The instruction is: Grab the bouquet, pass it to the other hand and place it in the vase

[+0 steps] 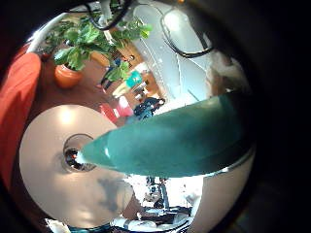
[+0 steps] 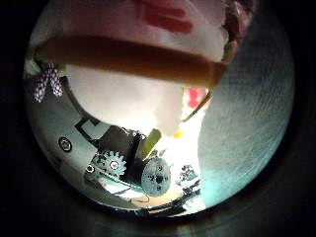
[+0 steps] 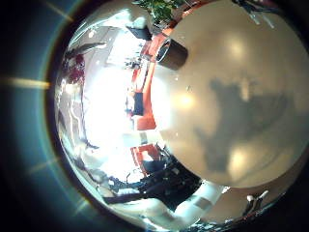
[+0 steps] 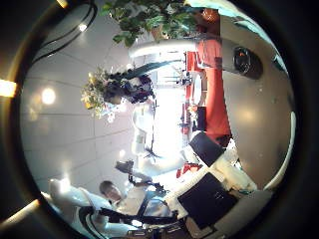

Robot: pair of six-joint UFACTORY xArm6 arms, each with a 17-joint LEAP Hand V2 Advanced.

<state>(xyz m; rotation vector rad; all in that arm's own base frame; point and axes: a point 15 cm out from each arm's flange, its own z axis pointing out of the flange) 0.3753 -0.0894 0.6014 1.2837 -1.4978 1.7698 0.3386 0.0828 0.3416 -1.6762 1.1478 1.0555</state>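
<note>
A hand (image 4: 159, 66) meets the bouquet (image 4: 112, 92), a leafy cluster of blossoms.

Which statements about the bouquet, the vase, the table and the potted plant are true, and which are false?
1. The right thumb side palm view shows the bouquet. True.
2. The bouquet already stands in the vase. False: it is up in the air against the ceiling, and the vase looks empty.
3. The table is square. False: it is round.
4. A potted plant stands in the room beyond the table. True.
</note>
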